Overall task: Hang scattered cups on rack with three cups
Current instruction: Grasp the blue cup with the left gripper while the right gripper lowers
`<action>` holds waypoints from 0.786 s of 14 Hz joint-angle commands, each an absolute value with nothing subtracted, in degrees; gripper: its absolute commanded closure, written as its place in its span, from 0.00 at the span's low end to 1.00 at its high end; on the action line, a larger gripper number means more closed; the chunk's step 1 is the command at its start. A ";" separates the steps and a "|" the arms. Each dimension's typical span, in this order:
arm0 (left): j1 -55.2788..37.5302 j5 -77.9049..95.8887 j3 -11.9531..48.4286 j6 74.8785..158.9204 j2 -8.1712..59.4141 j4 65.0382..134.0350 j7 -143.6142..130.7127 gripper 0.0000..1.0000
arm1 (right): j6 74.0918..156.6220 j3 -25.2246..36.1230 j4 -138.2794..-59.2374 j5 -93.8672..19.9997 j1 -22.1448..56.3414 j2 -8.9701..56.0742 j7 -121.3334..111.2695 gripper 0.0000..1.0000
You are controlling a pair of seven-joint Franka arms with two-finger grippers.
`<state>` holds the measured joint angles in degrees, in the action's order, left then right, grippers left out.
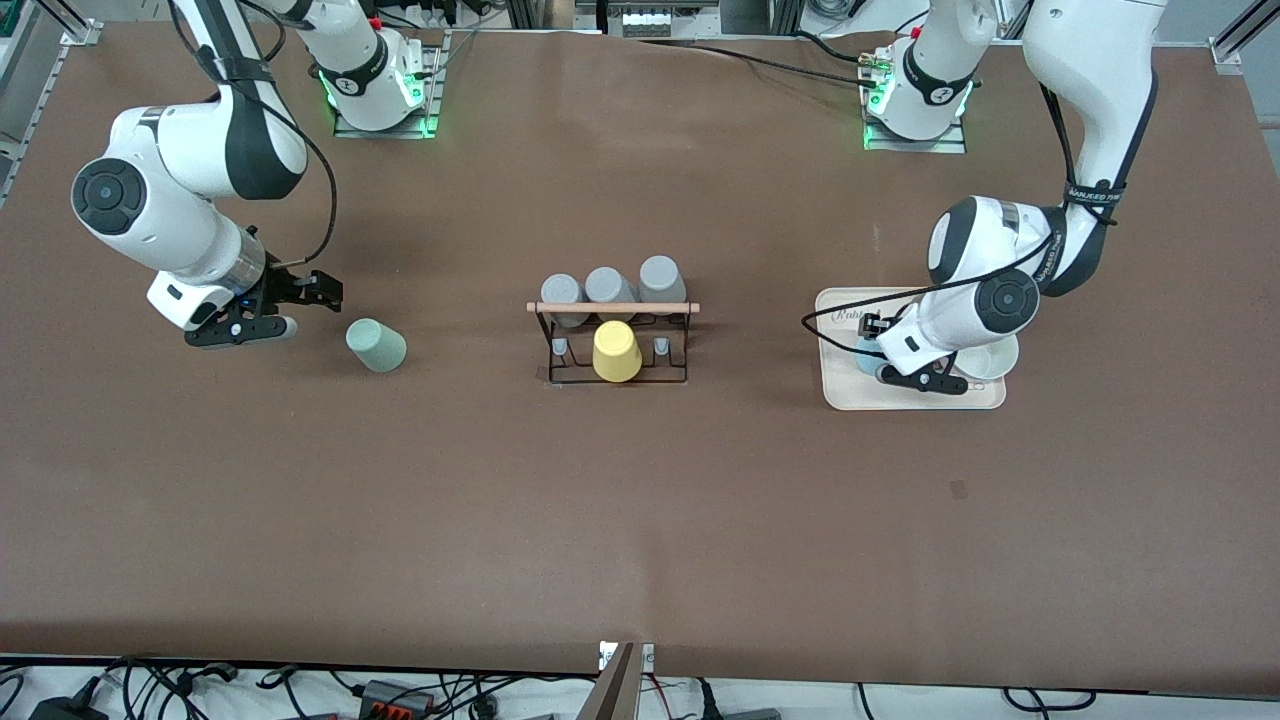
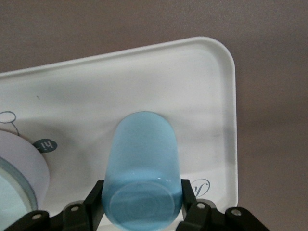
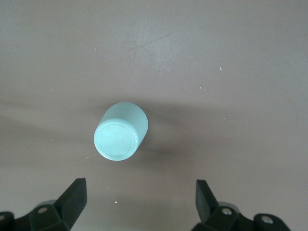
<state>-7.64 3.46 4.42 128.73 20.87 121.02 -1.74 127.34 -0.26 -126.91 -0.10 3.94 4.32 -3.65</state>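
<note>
The pale sage green cup [image 1: 376, 345] stands upside down on the table, toward the right arm's end; it also shows in the right wrist view [image 3: 120, 132]. My right gripper [image 1: 305, 308] is open beside it, apart from it, fingers spread wide [image 3: 140, 192]. The light blue cup [image 1: 866, 357] stands upside down on the cream tray [image 1: 840, 395]. My left gripper [image 1: 882, 352] is down on the tray, and its fingers press both sides of the blue cup [image 2: 142, 168]. The rack [image 1: 613, 308] stands at the table's middle.
A yellow cup [image 1: 616, 350] hangs on the rack's side nearer the front camera. Three grey cups [image 1: 606, 287] hang on its side farther from the camera. A white bowl [image 1: 985, 362] sits on the tray beside the blue cup, also in the left wrist view [image 2: 19, 168].
</note>
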 commanded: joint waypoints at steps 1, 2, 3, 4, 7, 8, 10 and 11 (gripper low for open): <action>-7.56 3.96 4.48 128.50 19.60 120.51 -0.61 0.58 | 128.67 -0.18 -127.79 -0.44 4.04 4.30 -4.48 0.00; -7.38 3.96 4.48 126.32 19.43 118.84 -0.62 0.60 | 128.67 -0.18 -127.79 -0.35 4.04 4.31 -4.48 0.00; -7.30 3.96 4.48 122.47 19.42 115.09 -0.96 0.60 | 128.67 -0.18 -127.79 -0.44 4.04 4.31 -4.48 0.00; -7.38 4.04 4.48 117.73 19.68 109.92 -1.23 0.62 | 128.76 -0.18 -127.79 -0.35 4.04 4.31 -4.57 0.00; -8.00 3.96 4.48 107.78 22.57 94.97 -1.14 0.66 | 130.77 -0.18 -127.79 -0.44 3.96 5.27 -4.48 0.00; -8.09 4.30 4.57 106.45 23.54 91.44 -1.23 0.66 | 133.04 -0.18 -127.97 -0.44 4.04 6.32 -4.48 0.00; -10.62 4.57 4.57 103.81 25.74 85.02 -0.97 0.66 | 138.31 -0.18 -129.11 -0.44 4.57 7.90 -4.22 0.00; -12.55 4.92 4.57 102.75 26.71 82.64 -1.23 0.66 | 139.91 -0.18 -129.20 -0.44 4.83 8.95 -4.13 0.00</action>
